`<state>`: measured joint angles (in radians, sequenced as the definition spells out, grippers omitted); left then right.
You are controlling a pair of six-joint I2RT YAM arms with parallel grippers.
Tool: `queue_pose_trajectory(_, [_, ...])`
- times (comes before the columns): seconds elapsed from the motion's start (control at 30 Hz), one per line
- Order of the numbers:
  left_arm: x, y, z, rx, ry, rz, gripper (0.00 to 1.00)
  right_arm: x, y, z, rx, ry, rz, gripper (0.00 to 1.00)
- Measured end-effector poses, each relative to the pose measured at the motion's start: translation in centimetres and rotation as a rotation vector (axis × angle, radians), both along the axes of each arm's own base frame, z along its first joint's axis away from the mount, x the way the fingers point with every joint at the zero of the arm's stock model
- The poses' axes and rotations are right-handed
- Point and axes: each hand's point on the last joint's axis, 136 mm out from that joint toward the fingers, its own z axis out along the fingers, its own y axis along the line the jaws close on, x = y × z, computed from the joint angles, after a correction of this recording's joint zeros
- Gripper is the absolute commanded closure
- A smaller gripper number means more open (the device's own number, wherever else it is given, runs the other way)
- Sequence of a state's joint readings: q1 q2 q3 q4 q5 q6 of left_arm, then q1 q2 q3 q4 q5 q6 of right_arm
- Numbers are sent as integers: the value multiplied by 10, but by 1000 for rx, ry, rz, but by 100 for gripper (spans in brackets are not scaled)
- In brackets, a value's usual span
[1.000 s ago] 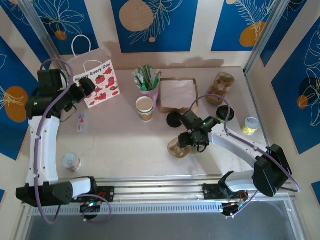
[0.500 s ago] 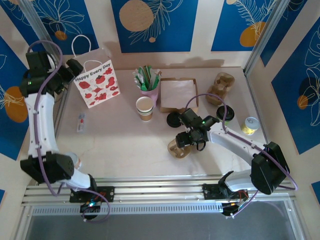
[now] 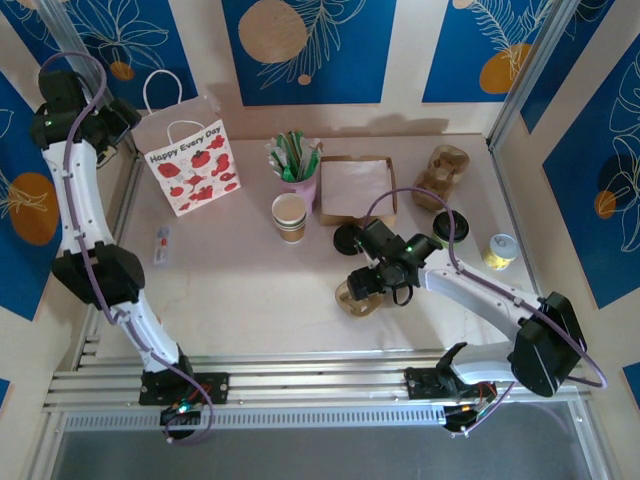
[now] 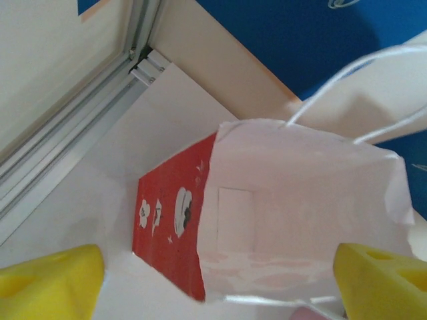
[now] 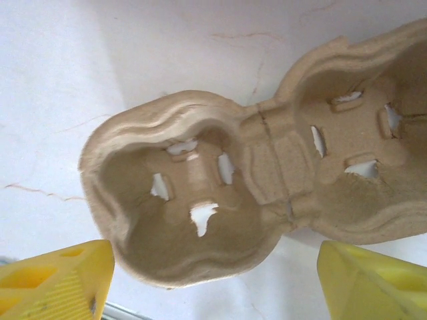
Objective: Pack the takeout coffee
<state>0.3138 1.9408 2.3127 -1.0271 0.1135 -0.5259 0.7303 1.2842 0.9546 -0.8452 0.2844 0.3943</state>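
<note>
Your right gripper (image 5: 213, 283) hangs wide open over a moulded pulp cup carrier (image 5: 200, 200). The carrier is rough and tan, with two round wells slit at the bottom, both empty. It lies on the pale, marbled tabletop (image 5: 133, 53). Your left gripper (image 4: 213, 287) is spread wide above the open mouth of a white paper bag (image 4: 300, 200) with cord handles and a red printed side; its inside looks bare. The takeout coffee (image 3: 449, 226), a green cup under a round black lid, stands behind and right of the carrier, beside your right arm.
</note>
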Motion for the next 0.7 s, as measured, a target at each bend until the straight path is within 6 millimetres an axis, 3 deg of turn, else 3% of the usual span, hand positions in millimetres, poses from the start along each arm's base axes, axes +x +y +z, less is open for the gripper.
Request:
queue_pose_trajectory(0.2, [27,4,-30,69,71,-12,22,-13,12,25,35,-41,62,20])
queue_pose_trajectory(0.33, [39,-6,-42,119,102,-40,27,-18,13,31,39,-47,78,20])
queue_pose_trajectory(0.47, [44,-13,-55,163,140,-60,41,-22,12,31,30,-46,87,20])
queue_pose_trajectory(0.7, [46,-8,-68,225,188,-60,52,-23,9,34,25,-55,87,20])
